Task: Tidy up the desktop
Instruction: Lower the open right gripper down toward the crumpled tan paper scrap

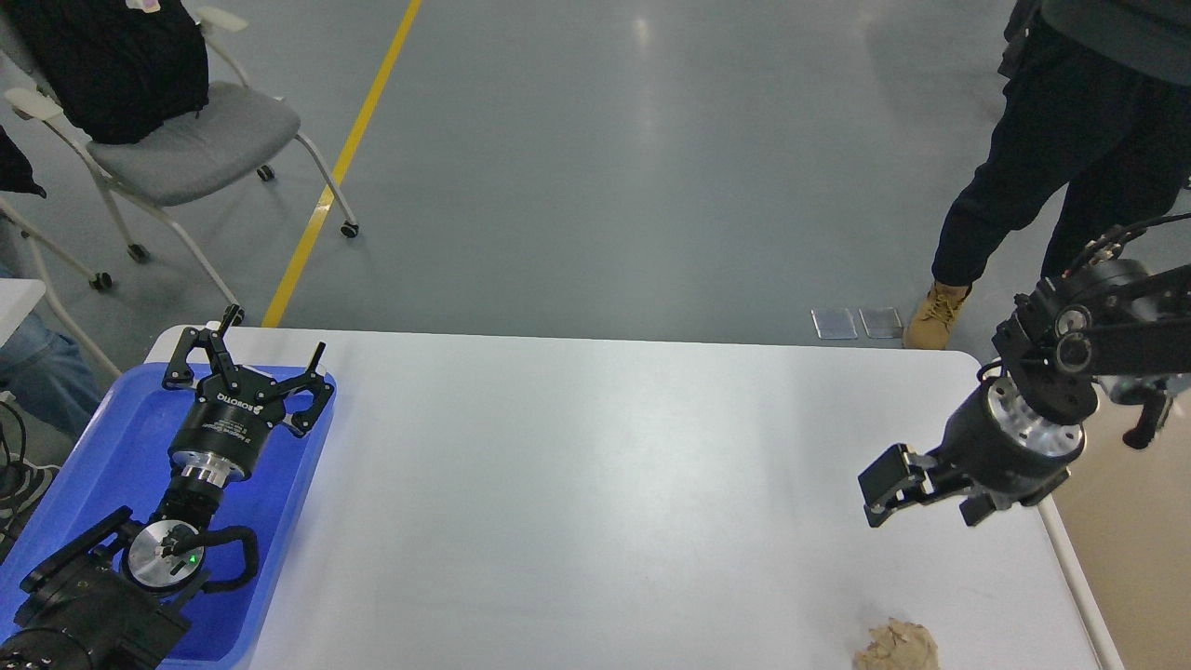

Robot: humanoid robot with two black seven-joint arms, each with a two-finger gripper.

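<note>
The white desktop (pixel 577 484) fills the middle of the head view. A crumpled brown paper ball (pixel 896 645) lies on it at the front right, near the bottom edge of the view. My right gripper (pixel 926 498) hangs over the table's right side, fingers pointing down, open and empty. It is behind the ball and apart from it. My left gripper (pixel 253 355) is open and empty over the far end of the blue tray (pixel 102 437) at the left.
A beige white-rimmed bin (pixel 1130 568) stands against the table's right edge, beside my right arm. A person (pixel 1070 158) stands beyond the table's far right corner. A grey chair (pixel 186 140) stands at the back left.
</note>
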